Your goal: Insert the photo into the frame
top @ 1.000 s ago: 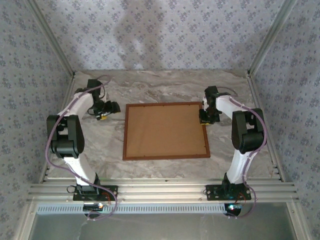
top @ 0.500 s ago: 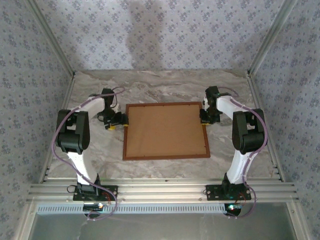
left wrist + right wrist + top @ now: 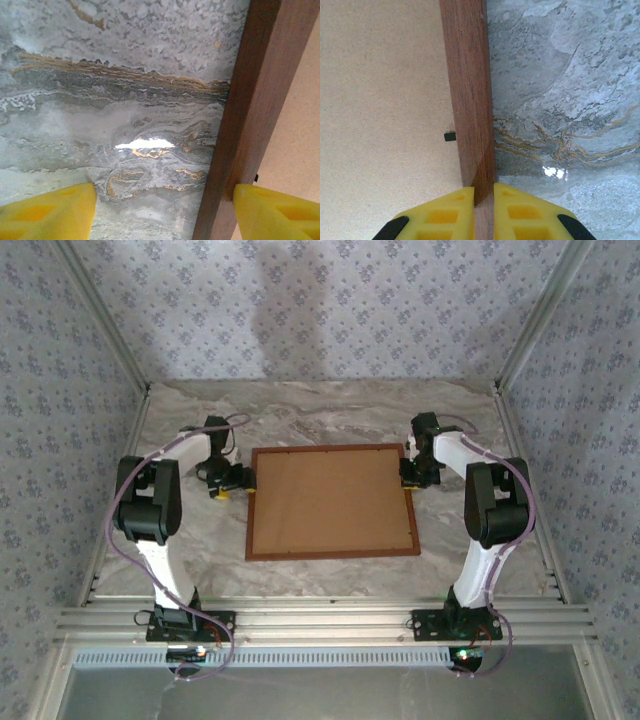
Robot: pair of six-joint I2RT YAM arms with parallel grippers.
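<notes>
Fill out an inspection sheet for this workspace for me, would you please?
Surface: grey marble-pattern table, glossy.
Job's things: frame lies flat at the centre, a brown backing board filling it.
Clutter: nothing seen.
Tools: left tool open, straddling the frame's left bar; right tool shut on the right bar near the far corner.
Cables: purple cables run along both arms, off the frame.
Surroundings: patterned walls on three sides; metal rails at the near edge.

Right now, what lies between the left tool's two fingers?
Left wrist view: a strip of bare table and one bar of the frame sit between the open left tool's fingers.
</notes>
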